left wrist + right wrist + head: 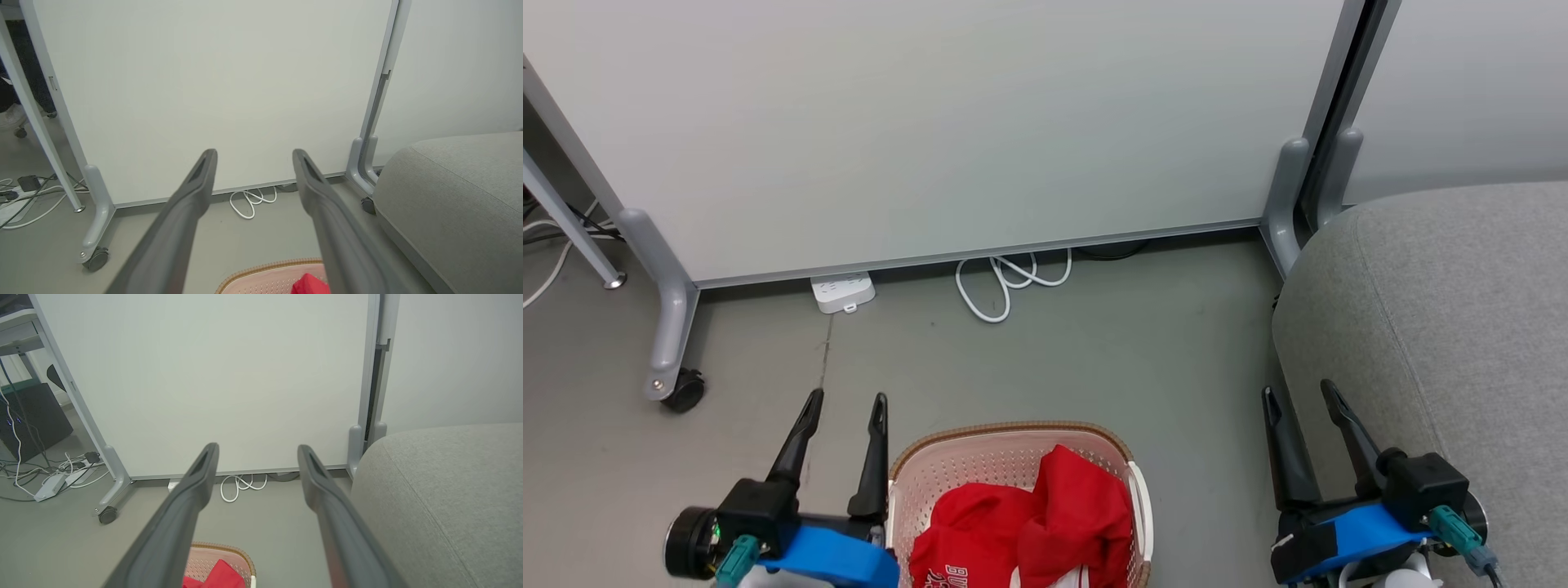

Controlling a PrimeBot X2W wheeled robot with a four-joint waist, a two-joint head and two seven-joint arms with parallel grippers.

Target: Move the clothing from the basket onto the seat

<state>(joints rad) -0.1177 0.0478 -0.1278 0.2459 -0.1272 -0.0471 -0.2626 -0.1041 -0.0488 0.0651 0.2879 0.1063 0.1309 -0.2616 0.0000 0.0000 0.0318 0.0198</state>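
The red clothing [1029, 518] lies bunched inside the cream basket [980, 452], which stands on the floor at the bottom middle of the head view. White lettering shows on one garment. The grey seat [1462, 327] rises at the right, its corner rounded. My left gripper [845, 403] hangs open just left of the basket, nothing between its fingers. My right gripper [1298, 394] is open at the seat's left edge. The left wrist view catches the basket rim [265, 269], a red tip of clothing [310, 283] and the seat [461, 196]; the right wrist view shows basket [222, 553], clothing [218, 575] and seat [441, 490].
A white panel on grey wheeled legs [670, 327] stands behind the basket. A white power strip [843, 292] and a coiled white cable [1005, 282] lie at its foot. More cables [53, 477] and a dark box [28, 416] sit far left. Grey floor [1094, 359] lies between.
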